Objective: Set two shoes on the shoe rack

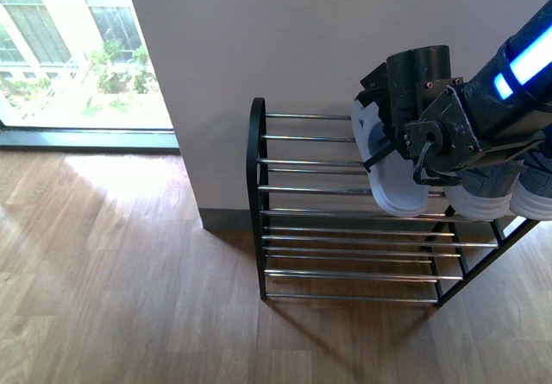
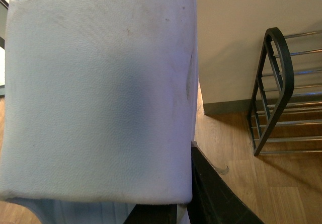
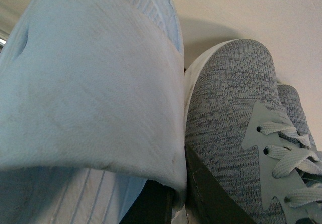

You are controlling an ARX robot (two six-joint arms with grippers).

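The right arm (image 1: 483,99) hides the upper half of the slide (image 1: 397,185).

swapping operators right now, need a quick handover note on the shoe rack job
Right gripper: shut on a blue slide, held tilted at the shoe rack's top tier, close beside the grey sneakers.
Left gripper: shut on the other slide, off the rack's end, over the floor.
Done: both sneakers appear to sit on the top tier.
Left: set down and release both slides.
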